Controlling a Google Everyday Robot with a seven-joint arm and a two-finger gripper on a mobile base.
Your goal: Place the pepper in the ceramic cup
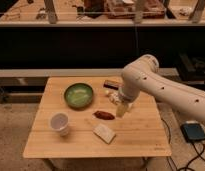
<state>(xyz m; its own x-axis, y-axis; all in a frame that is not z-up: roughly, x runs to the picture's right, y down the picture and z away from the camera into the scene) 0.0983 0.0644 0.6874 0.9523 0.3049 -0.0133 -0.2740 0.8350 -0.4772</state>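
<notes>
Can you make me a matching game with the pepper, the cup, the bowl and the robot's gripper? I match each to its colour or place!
Things: 1 pepper; 2 cup; 3 bowl; 4 gripper.
Matches: A white, front left of the table; B just right of the pepper, over the table; C dark red; D green.
Pairs: 1-C; 2-A; 3-D; 4-B.
</notes>
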